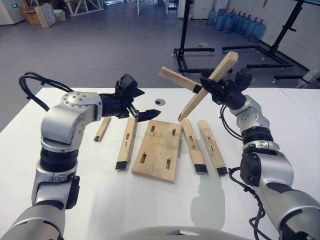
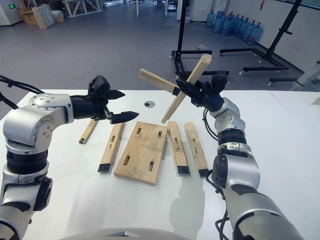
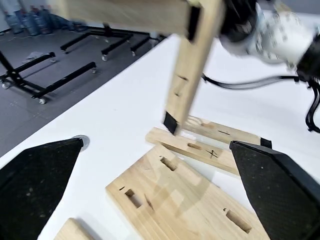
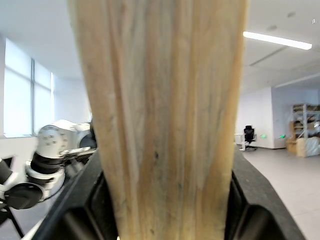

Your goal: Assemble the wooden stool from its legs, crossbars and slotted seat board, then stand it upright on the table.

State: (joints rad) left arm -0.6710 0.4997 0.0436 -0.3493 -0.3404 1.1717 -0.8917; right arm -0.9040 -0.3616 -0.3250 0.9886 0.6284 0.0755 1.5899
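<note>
Four legs (image 1: 126, 143), two crossbars (image 1: 102, 128), one seat board (image 1: 156, 150).

The left arm is bent at the elbow and extends level from the left of the seat board (image 1: 156, 149). Its left hand (image 1: 142, 103) hangs above the board's far left corner with both black fingers (image 3: 35, 180) spread wide, gripping nothing. The right arm is extended forward and up past the board's far right corner. The right hand (image 1: 211, 90) is raised well above the board, its two sides clamped against a tilted leg (image 1: 193, 104), one on either face.
</note>
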